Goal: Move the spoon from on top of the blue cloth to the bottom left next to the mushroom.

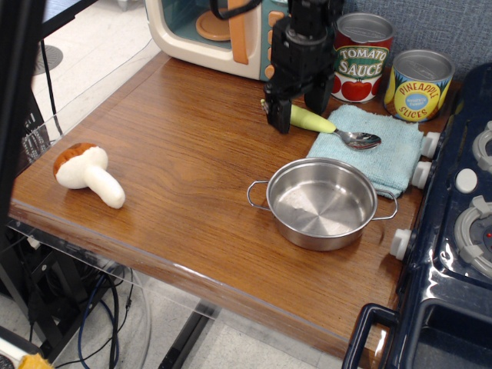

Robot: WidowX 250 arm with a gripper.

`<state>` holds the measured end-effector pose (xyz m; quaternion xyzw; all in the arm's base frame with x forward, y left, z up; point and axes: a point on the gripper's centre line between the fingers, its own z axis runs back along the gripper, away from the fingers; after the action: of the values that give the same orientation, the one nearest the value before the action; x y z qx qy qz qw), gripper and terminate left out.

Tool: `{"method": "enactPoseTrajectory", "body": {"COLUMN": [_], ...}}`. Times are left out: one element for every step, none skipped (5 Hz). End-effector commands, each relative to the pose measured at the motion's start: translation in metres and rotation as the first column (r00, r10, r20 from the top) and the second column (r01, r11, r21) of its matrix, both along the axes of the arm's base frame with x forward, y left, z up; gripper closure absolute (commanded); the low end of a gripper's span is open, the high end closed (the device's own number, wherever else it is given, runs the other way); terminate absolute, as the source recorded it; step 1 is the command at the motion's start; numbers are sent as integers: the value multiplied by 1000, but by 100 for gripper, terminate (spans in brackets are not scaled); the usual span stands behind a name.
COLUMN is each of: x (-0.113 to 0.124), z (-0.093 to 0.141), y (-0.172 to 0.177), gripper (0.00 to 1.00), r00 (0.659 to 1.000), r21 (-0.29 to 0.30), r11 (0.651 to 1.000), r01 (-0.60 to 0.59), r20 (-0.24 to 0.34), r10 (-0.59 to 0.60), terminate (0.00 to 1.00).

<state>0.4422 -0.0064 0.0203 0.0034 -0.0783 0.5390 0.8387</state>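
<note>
The spoon (317,121) lies with its shiny bowl on the blue cloth (384,154) at the back right and its pale yellow-green handle pointing left onto the wood. My gripper (300,114) is low over the handle's left end, open, with one finger (281,115) in front of the handle and the other behind it. The gripper hides part of the handle. The mushroom (86,172) lies on its side near the table's front left corner, far from the gripper.
A steel pot (323,202) stands just in front of the cloth. A tomato sauce can (361,57) and a pineapple can (417,85) stand behind it. A toy microwave (219,31) is at the back. A toy stove (461,223) borders the right.
</note>
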Motion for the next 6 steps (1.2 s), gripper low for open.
{"method": "enactPoseTrajectory", "body": {"x": [12,10,10,14,18,21], "z": [13,14,21,29,42,55], "y": [1,2,4,4,3,-2], "gripper": [100,100,100,100,100,100], "r00": [997,998,997,996,994,992], "r21": [50,57,48,55,49,9], "r11": [998,998,999,998,998,999], "r01": [-29,-18,-14,23,41,49], "r20": [71,68,78,82,100,118], "r10": [25,14,10,-28,-46,-50], "terminate": [0,0,0,0,0,0]}}
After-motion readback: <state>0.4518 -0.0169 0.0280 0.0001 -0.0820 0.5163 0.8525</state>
